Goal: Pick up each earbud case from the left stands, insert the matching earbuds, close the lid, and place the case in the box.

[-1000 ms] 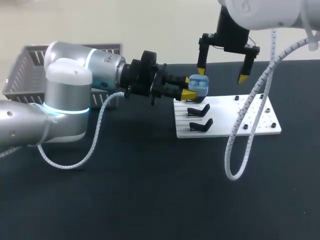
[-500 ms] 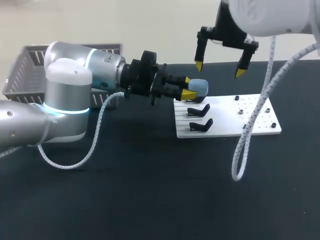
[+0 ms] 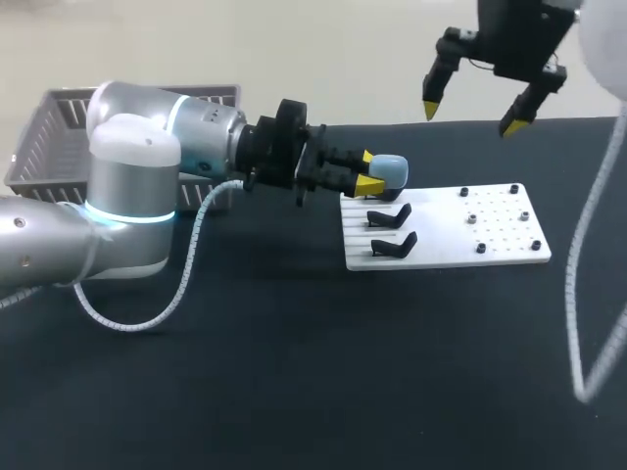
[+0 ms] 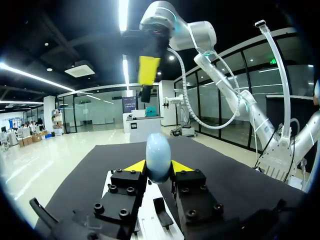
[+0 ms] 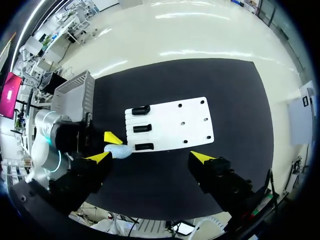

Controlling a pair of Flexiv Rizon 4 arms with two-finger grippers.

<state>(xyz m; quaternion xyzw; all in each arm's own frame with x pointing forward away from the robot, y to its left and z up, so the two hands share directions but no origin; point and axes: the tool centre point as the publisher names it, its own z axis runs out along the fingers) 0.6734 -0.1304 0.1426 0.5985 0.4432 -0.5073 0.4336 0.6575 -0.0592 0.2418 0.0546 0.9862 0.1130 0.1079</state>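
Note:
A pale blue earbud case [image 3: 390,171] with its lid down is held out sideways over the back left corner of the white board [image 3: 490,235]. My left gripper [image 3: 370,171] is shut on it. In the left wrist view the case [image 4: 158,155] stands between that gripper's yellow fingertips [image 4: 134,166]. My right gripper [image 3: 472,116] hangs open high above the board's back right, holding nothing. From the right wrist view the case [image 5: 119,150] shows far below, beside the board [image 5: 175,122].
Black stands [image 3: 390,216] sit in a row on the board's left side, and small black pegs [image 3: 471,219] dot its right half. A grey basket [image 3: 54,137] stands at the table's back left, behind my left arm.
My right gripper has lifted up and swung to the right, away from the case. The case, which looked open a second ago, now has its lid down. The left arm has kept still.

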